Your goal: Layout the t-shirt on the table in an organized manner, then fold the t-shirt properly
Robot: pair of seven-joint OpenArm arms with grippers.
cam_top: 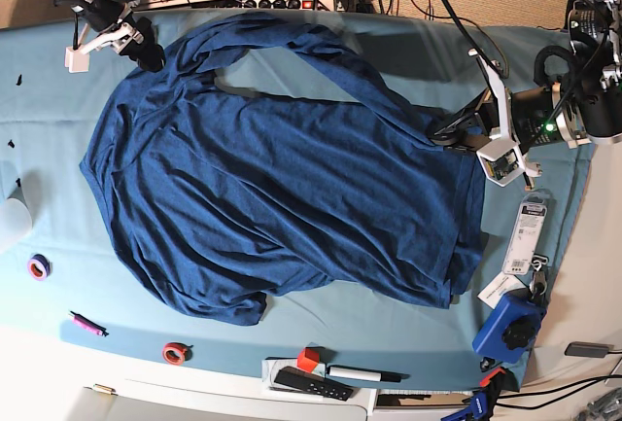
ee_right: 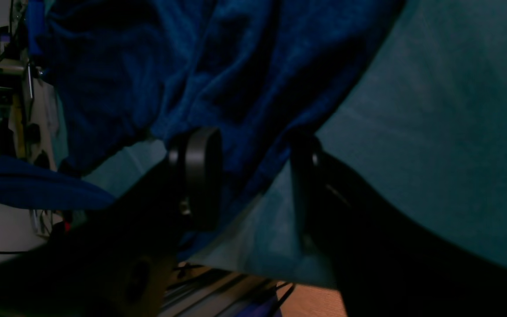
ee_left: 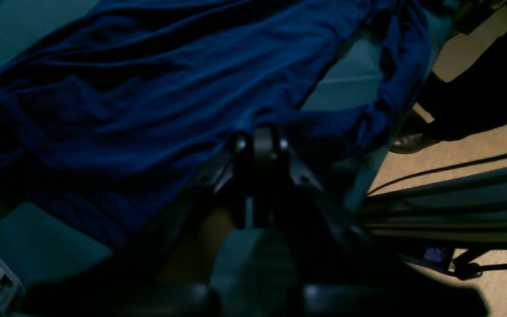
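The t-shirt (cam_top: 282, 197) is covering most of the table (cam_top: 389, 324), leaving me bare cloth along its near hem and far left. Near that hem, tape rolls (cam_top: 175, 352), a pink pen (cam_top: 86, 324), a red block (cam_top: 308, 359) and a marker (cam_top: 364, 374) are crowding my path.

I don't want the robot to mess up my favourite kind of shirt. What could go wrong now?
The left gripper is shut on a bunched fold of the dark navy-blue fabric t-shirt, so pulling might drag the creases along instead of flattening them. The right gripper is open, with shirt fabric between its jaws near the edge of the teal-cloth-covered table; closing there might crease the shirt too.
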